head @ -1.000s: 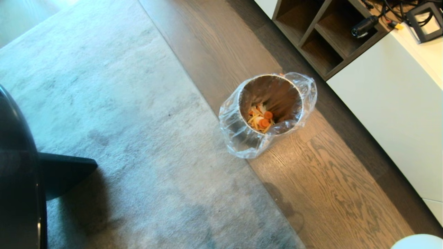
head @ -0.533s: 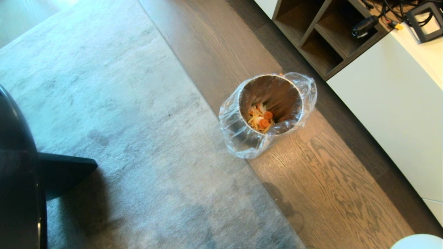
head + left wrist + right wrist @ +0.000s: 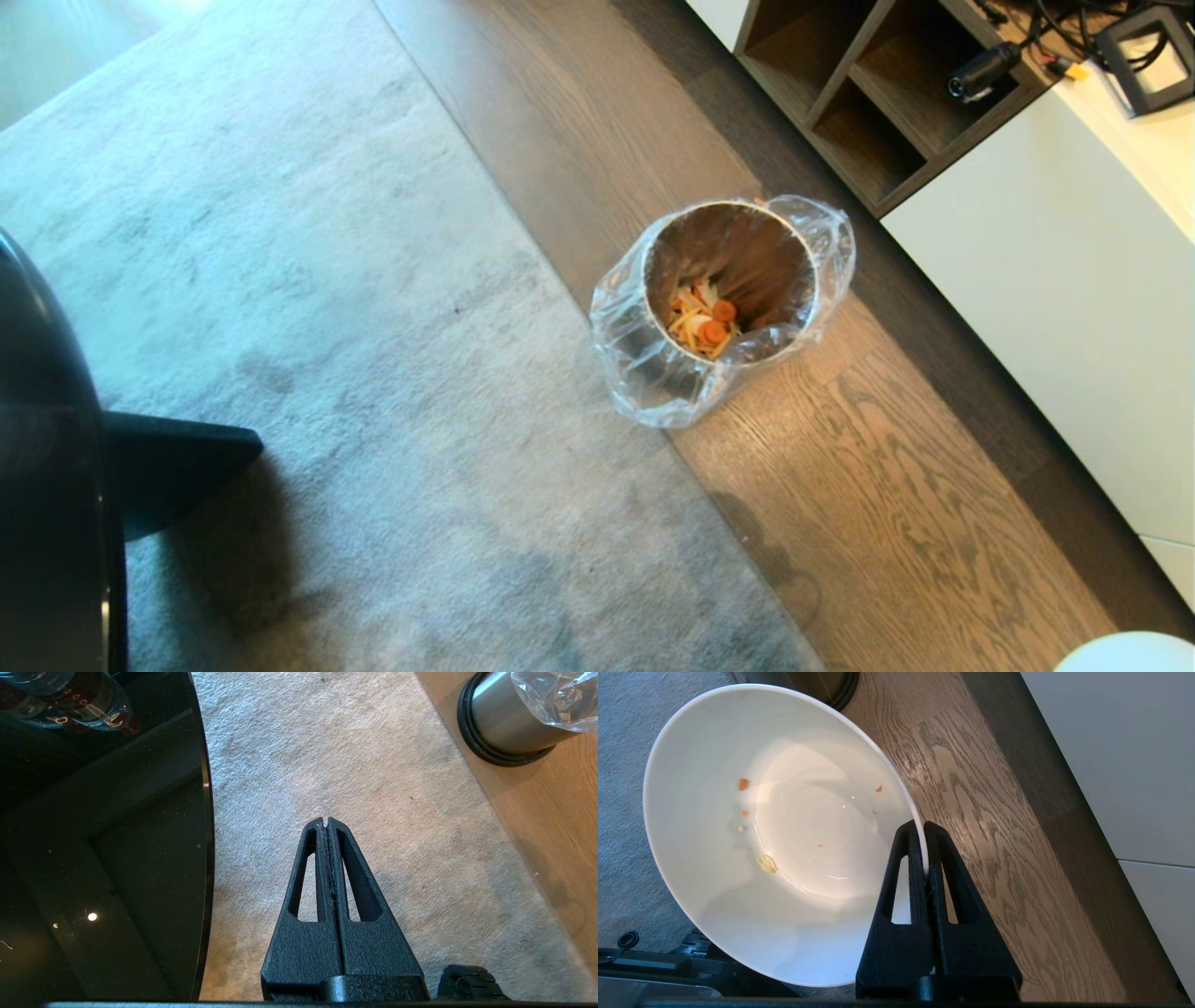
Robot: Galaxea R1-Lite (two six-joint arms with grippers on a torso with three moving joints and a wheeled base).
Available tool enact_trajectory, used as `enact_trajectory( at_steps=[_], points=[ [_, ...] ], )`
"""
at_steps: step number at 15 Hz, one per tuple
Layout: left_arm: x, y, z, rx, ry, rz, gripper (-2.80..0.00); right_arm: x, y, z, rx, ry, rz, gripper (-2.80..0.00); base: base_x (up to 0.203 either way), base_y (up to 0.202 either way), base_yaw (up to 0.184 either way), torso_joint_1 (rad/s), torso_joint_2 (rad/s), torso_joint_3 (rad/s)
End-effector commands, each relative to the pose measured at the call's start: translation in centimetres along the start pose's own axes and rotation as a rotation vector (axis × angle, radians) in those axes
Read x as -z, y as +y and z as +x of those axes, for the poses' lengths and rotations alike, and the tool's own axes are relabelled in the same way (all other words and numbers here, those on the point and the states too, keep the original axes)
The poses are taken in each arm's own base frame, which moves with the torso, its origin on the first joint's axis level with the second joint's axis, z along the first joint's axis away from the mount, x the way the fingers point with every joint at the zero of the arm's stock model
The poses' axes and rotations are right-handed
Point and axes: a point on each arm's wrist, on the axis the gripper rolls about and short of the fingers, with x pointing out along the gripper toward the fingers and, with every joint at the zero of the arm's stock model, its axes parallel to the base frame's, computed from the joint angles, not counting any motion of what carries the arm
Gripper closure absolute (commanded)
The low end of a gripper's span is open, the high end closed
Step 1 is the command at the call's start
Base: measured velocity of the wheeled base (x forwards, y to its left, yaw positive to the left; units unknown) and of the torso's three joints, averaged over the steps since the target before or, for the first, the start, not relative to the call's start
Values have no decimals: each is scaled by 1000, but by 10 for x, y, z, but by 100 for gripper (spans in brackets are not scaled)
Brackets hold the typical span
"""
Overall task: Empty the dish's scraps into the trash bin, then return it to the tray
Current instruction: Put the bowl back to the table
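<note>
No readable writing is showing on anything in view.

The right gripper (image 3: 924, 828) is pinching the rim of the white bowl (image 3: 738, 896), one finger inside the wall and one outside, and is holding it tilted over the line where the grey rug meets the wooden floor (image 3: 994, 826). Only a few tiny orange and yellow crumbs are sticking to the bowl's inside. In the head view just a sliver of the bowl's rim is peeking in at the lower right corner.

The scraps (image 3: 702, 319), orange slices and pale strips, are lying at the bottom of the trash bin (image 3: 653, 359). The bin is standing upright on the wooden floor, just beside the edge of the rug (image 3: 327, 327), with its clear liner bag puffing out around the rim. A strip of bare floor is running between the bin and the white cabinet (image 3: 1046, 280), and a wide stretch of rug is lying open on the bin's other side.

The left gripper (image 3: 327, 823) is hanging over the rug with its fingers pressed together, gripping nothing, near the curved edge of a glossy black table (image 3: 117, 858).

The tray is showing in none of the views.
</note>
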Motion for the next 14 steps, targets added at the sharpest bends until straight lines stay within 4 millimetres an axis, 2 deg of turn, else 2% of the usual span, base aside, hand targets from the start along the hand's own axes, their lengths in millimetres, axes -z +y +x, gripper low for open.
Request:
enact_trajectory(
  at_steps=[1,14],
  points=[
    [0,0,0,-1,-1,-1,0,0,0,0,-1,3,-1,0,0,0,0,0,0,0],
    [0,0,0,-1,-1,-1,0,0,0,0,-1,3,-1,0,0,0,0,0,0,0]
  ],
)
